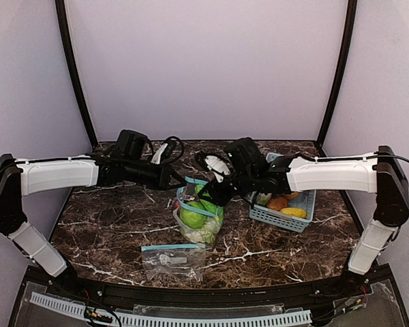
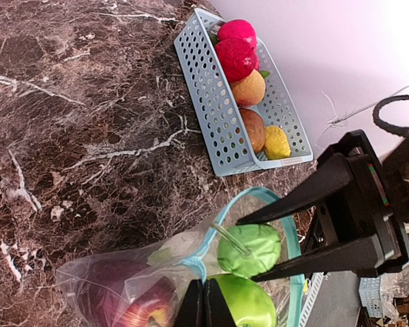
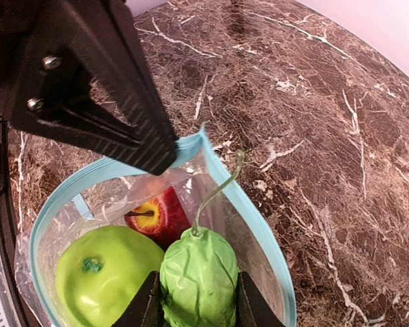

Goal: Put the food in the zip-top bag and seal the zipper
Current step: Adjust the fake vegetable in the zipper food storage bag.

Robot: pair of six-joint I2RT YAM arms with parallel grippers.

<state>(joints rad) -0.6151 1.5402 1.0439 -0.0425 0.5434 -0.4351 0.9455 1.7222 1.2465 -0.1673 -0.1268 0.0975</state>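
Dark marble table, left gripper pinched tight on zip-top bag rim, right gripper clasping green leafy vegetable at its mouth

The left arm and right arm stretch inward, forearms nearly level. The left end effector pinches the zip-top bag rim, fingers together — the right end effector clamps a green vegetable.

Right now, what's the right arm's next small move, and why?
Probably lower slightly and open the right tool: it grips the green leafy vegetable over the open mouth of the zip-top bag, whose rim the left tool pinches.
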